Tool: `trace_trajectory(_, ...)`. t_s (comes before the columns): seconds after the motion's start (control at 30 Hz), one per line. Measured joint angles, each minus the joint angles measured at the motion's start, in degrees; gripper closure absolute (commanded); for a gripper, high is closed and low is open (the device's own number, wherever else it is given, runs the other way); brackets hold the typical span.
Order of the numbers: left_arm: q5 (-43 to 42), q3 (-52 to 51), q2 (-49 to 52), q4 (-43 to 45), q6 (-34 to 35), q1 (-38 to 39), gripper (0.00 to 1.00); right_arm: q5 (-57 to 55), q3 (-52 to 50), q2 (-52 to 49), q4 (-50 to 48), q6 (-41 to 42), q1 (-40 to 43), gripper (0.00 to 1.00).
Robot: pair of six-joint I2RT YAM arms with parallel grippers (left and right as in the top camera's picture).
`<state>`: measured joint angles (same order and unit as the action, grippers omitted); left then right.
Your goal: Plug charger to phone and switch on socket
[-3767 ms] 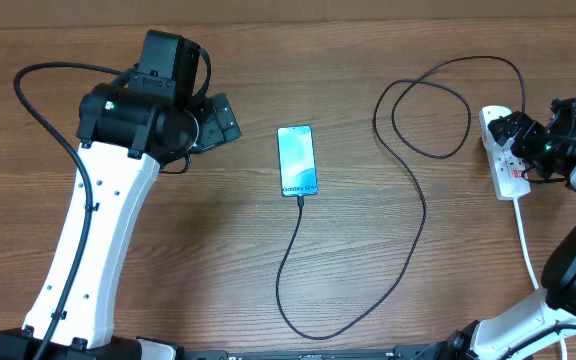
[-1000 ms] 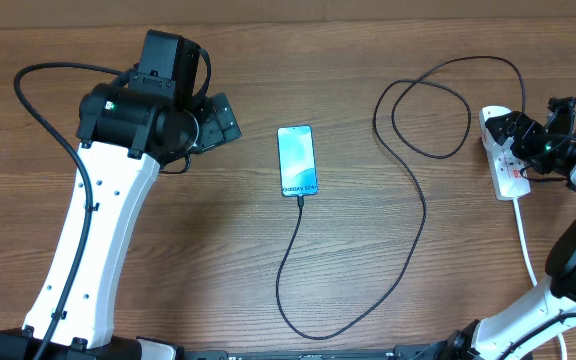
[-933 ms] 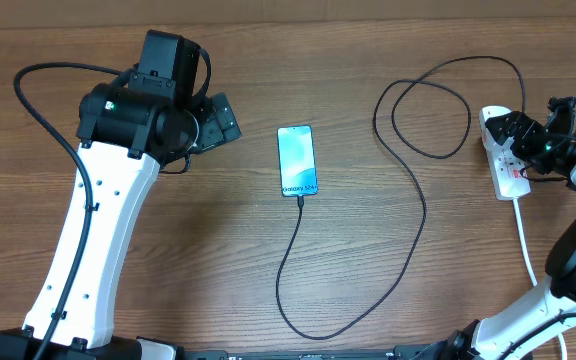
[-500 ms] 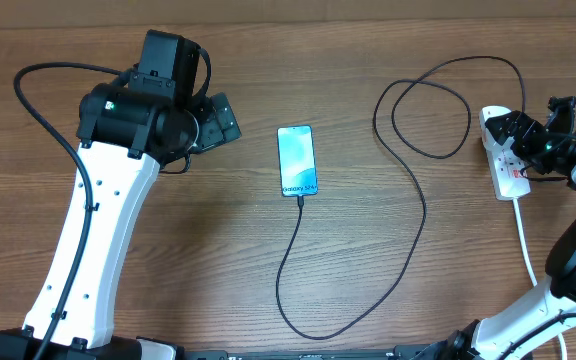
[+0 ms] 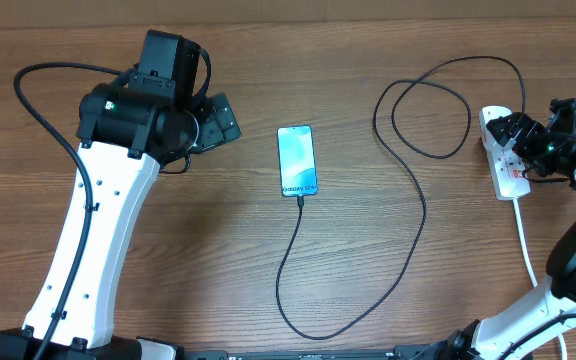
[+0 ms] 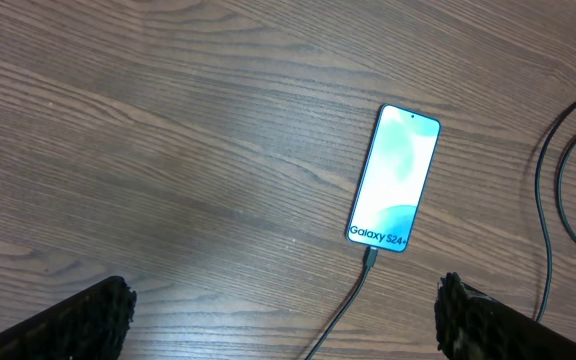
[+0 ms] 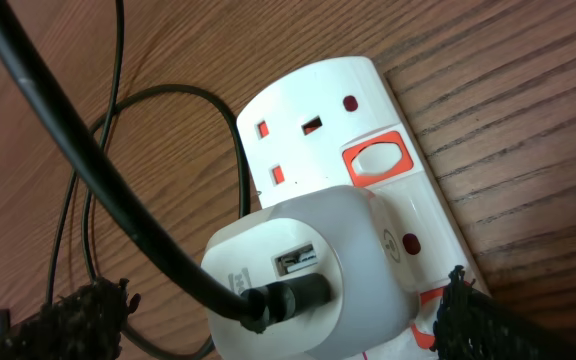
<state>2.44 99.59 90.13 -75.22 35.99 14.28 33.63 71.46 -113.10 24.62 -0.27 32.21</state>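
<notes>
**No movement in the last second; both pincers wide open and empty**

Nothing moved across the last second. Against the earliest overhead picture, only the right arm had drifted a trace toward 12 o'clock over the socket (image 5: 511,181). The right pincer (image 7: 278,320) hung above it with jaws spread as wide as they go, gripping nothing. The left pincer (image 6: 283,325) was equally wide and empty, parked at 10 o'clock from the phone (image 5: 297,160).

The phone lay flat near the table's centre with its screen lit. The charger (image 5: 424,215) ran from the phone's 6 o'clock edge, where its tip appeared seated. It looped toward 6 o'clock, then swung up to the white adapter (image 7: 313,265) plugged into the socket. The plugging step therefore appeared complete. One red switch (image 7: 378,165) showed beside the empty outlet. The switch by the adapter was mostly hidden, so its state could not be told. Switching may remain outstanding.

**Edges and room**

- The socket sat at 3 o'clock on the table (image 5: 198,260), close to the right border of the overhead view, which left little margin there.
- The charger's double loop lay just beside the socket at 9 o'clock, a snag risk.
- Bare wood lay open around the phone toward 9 o'clock.
</notes>
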Motion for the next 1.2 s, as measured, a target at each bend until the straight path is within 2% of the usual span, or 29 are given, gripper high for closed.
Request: trace_trajectory(1.2,0.0,0.0,0.0,0.0,0.0,0.0,0.0,-1.92,1.05,0.26,1.84,1.46,-1.6,0.0)
